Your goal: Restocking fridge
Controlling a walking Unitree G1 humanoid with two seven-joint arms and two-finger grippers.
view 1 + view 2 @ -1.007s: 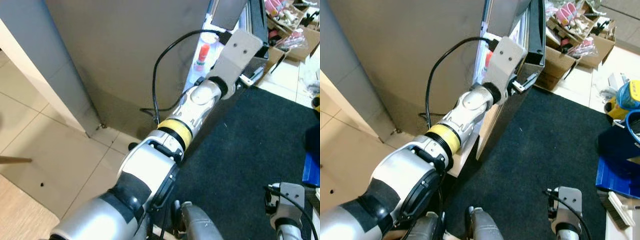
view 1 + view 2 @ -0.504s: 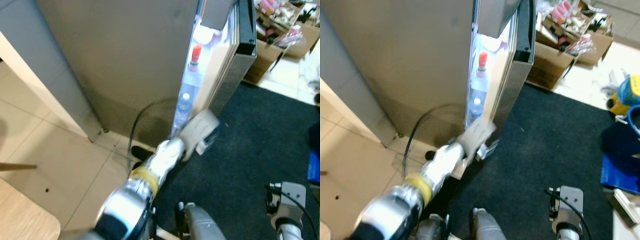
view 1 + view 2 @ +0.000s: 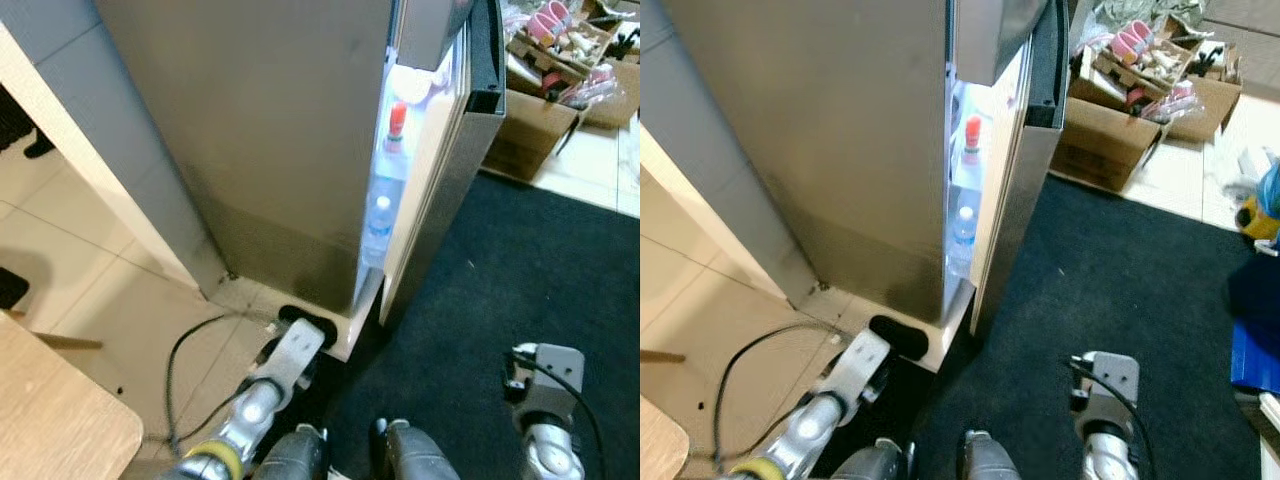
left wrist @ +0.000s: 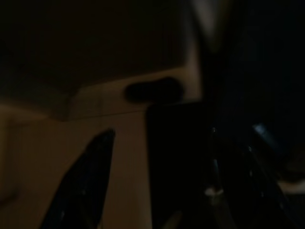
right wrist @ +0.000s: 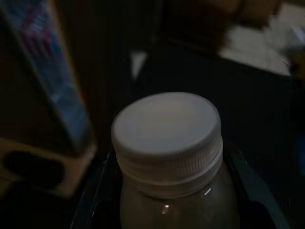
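The steel fridge (image 3: 270,120) stands ahead with its door (image 3: 470,150) ajar by a narrow gap. In the lit gap I see a red-capped bottle (image 3: 396,115) above a clear water bottle (image 3: 378,215). My left arm hangs low by the fridge's foot. Its gripper (image 4: 162,191) looks open in the dark left wrist view, with nothing between the fingers (image 4: 83,183). My right gripper (image 5: 169,207) is shut on a bottle with a white screw cap (image 5: 167,131). The right wrist (image 3: 545,370) is low over the rug.
A dark rug (image 3: 520,260) covers the floor before the door. Open cardboard boxes (image 3: 560,60) of goods stand at the back right. A wooden tabletop corner (image 3: 50,420) is at the near left, and a black cable (image 3: 185,350) loops over the tiles.
My left arm has dropped from up at the fridge door down to near the floor. The view has shifted too; the door gap stays narrow.
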